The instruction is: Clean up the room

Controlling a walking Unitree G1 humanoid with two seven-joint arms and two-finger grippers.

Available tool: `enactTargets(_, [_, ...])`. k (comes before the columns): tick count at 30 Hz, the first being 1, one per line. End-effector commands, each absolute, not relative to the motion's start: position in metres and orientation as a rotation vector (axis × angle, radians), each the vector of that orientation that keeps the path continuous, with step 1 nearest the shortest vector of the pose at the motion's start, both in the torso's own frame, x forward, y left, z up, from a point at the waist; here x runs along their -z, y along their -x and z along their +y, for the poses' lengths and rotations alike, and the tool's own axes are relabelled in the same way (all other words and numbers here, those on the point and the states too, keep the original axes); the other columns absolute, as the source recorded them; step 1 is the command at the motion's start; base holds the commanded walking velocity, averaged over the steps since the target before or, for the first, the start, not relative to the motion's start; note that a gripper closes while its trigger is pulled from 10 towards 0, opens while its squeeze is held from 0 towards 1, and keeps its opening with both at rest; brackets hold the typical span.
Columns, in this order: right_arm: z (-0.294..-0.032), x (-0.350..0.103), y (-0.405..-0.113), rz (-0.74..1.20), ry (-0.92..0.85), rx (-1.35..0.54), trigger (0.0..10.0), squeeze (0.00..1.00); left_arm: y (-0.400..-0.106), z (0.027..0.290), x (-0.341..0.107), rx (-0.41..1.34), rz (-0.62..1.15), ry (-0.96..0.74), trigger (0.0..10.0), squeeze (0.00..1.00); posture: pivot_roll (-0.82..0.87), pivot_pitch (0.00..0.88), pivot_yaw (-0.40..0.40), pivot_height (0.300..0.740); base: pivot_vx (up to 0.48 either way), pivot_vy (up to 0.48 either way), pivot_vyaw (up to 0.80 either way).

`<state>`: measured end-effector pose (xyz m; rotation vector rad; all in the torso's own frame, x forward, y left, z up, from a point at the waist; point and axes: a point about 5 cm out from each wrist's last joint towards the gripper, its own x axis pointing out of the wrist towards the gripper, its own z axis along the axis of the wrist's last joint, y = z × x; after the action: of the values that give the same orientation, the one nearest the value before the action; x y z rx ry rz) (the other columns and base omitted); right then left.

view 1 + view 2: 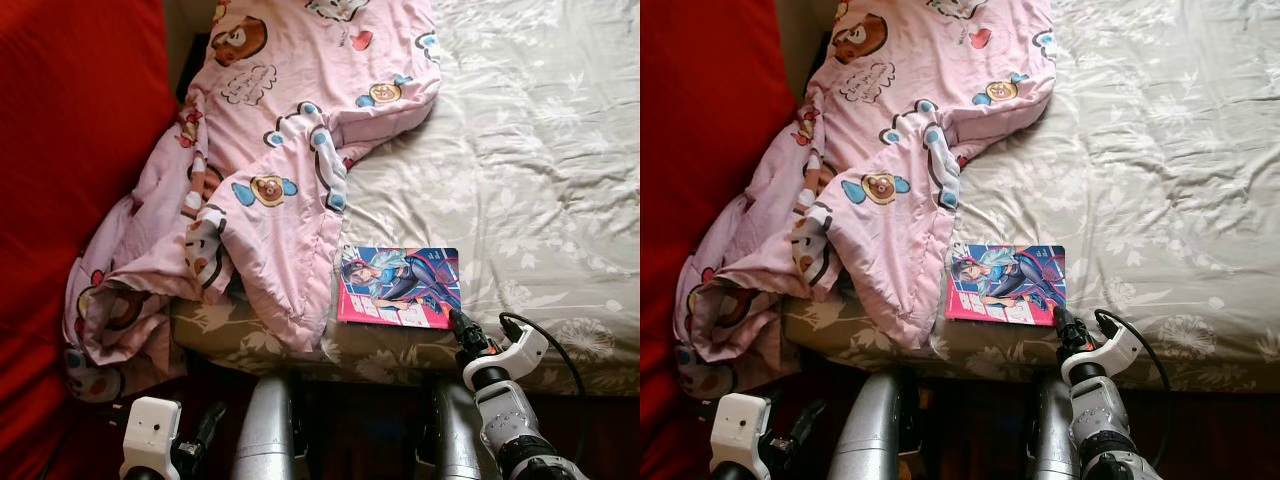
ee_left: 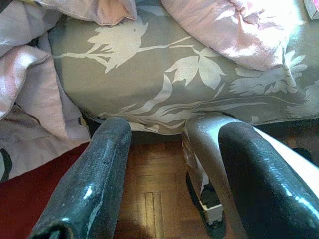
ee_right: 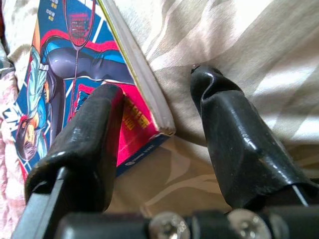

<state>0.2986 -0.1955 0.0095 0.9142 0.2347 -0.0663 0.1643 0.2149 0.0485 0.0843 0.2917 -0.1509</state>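
A manga book [image 1: 400,285] with a blue and pink cover lies flat on the bed, close to its front edge. My right gripper [image 1: 465,330] is at the book's near right corner and stands open. In the right wrist view one finger [image 3: 84,134] is over the cover [image 3: 60,74] and the other finger [image 3: 229,129] is on the sheet beside the page edge. A pink cartoon blanket [image 1: 270,150] lies crumpled across the bed's left side and hangs over the edge. My left gripper [image 1: 205,430] hangs low by the bed's front, open and holding nothing.
The bed has a grey floral sheet [image 1: 520,150], bare on the right half. A large red fabric surface [image 1: 70,150] rises on the left. Wooden parquet floor [image 2: 149,184] lies below the mattress edge [image 2: 149,89].
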Motion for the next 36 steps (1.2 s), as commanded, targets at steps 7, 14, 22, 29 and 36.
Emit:
enactTargets(7, [-0.151,0.001,-0.294,0.368,-0.980,-0.095,10.0,0.00,-0.156,0.223,-0.042,0.120,0.351,-0.101,10.0,0.00,0.27,0.352,0.166,0.590,0.000,0.000,0.00])
enactTargets(14, [-0.147,-0.001,-0.296,0.379,-0.994,-0.103,10.0,0.00,-0.157,0.222,-0.038,0.121,0.357,-0.104,10.0,0.00,0.27,0.348,0.163,0.590,0.000,0.000,0.00])
enactTargets(22, [-0.145,0.004,-0.294,0.413,-1.061,-0.043,10.0,0.00,-0.157,0.221,-0.038,0.128,0.355,-0.110,10.0,0.00,0.27,0.347,0.163,0.590,0.000,0.000,0.00])
enactTargets(29, [-0.147,0.005,-0.293,0.387,-1.157,0.017,10.0,0.00,-0.156,0.221,-0.041,0.133,0.351,-0.119,10.0,0.00,0.28,0.350,0.165,0.590,0.000,0.000,0.00])
enactTargets(36, [-0.134,-0.001,-0.300,0.412,-1.197,-0.031,10.0,0.00,-0.157,0.219,-0.042,0.137,0.344,-0.123,10.0,0.00,0.29,0.347,0.159,0.590,0.000,0.000,0.00])
